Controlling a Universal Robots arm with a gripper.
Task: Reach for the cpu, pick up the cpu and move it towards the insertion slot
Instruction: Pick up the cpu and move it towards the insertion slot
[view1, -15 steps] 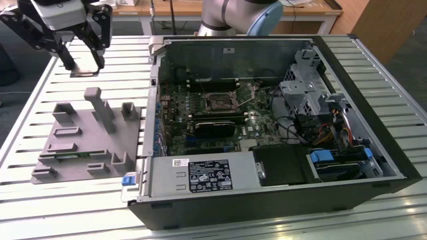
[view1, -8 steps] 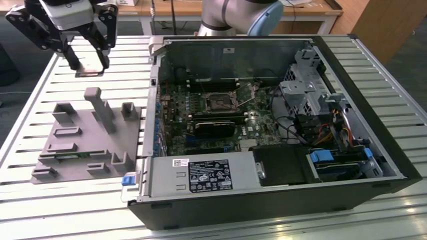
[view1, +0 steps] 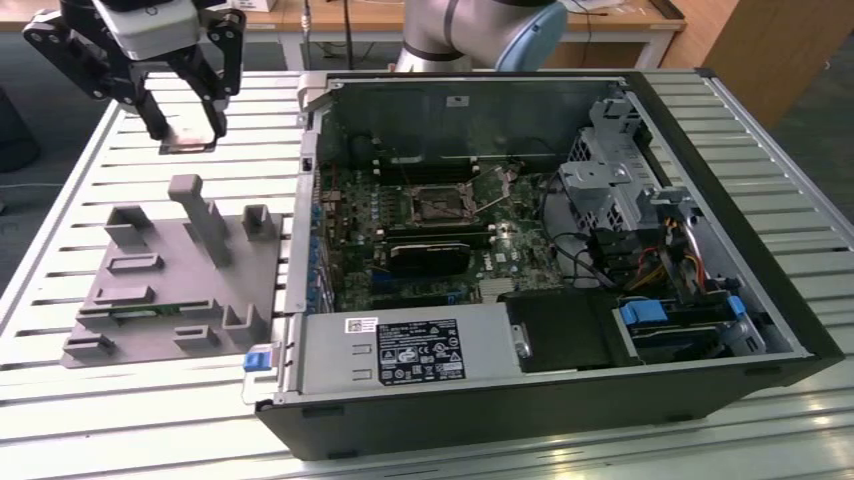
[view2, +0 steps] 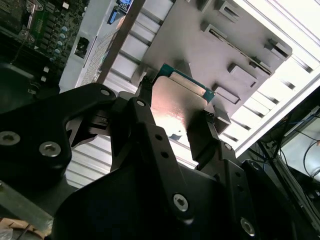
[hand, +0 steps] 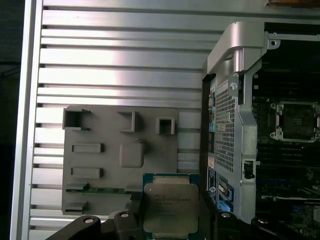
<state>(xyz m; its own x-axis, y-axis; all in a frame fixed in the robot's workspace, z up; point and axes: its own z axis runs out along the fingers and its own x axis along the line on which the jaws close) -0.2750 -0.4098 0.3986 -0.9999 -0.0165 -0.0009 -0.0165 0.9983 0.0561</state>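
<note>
My gripper (view1: 187, 118) hangs in the air over the slatted table, at the exterior view's upper left, shut on the cpu (view1: 188, 131). In both wrist views the cpu (hand: 170, 207) is a flat square chip with a silvery top and a thin green rim (view2: 175, 97), pinched at two opposite edges by the black fingers (hand: 207, 216). The gripper (view2: 175, 114) is above the grey fixture plate (hand: 120, 150). The insertion slot (view1: 438, 203) is a dark square socket with a metal frame on the motherboard inside the open case, also seen in the first wrist view (hand: 295, 120).
The open computer case (view1: 561, 380) lies on its side to the exterior view's right of the fixture plate (view1: 174, 270), whose upright posts (view1: 200, 215) stick up. A raised metal case wall (hand: 235, 60) stands between gripper and socket. A finned black card (view1: 427, 252) sits below the socket.
</note>
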